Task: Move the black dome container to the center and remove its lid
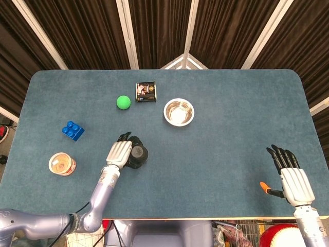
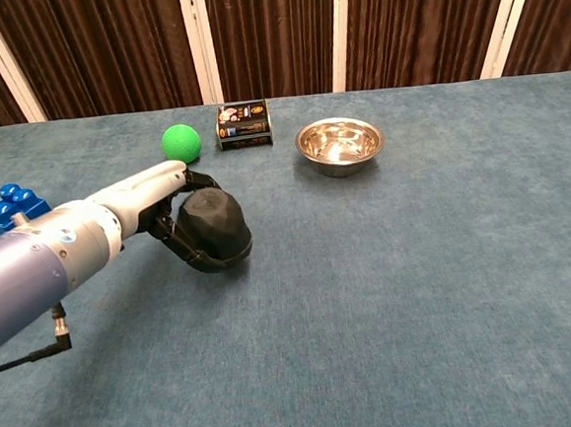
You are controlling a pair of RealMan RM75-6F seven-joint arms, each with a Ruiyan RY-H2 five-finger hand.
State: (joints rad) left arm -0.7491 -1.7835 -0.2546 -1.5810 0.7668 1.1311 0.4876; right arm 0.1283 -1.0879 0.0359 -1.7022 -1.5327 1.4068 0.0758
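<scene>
One black dome container (image 2: 217,229) sits on the blue table (image 1: 221,128), left of center, gripped by the left hand (image 1: 119,153). The right hand (image 1: 292,177) rests apart, fingers spread, empty. Nearby: one green ball (image 1: 123,102), one steel bowl (image 1: 179,111).

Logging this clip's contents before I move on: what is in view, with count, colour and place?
dome container: 1, black, left of table centre, lid on, on the table
ball: 1, green, far left-centre
box: 1, black, printed label, right of the ball
bowl: 1, metal, far centre
brick: 1, blue, left side
tub: 1, round, orange-white, near left
table: 1, blue-grey cover
left robot hand: 1, silver with black fingers, grips the dome container
right robot hand: 1, silver and black, fingers spread, holds nothing, near right edge
</scene>
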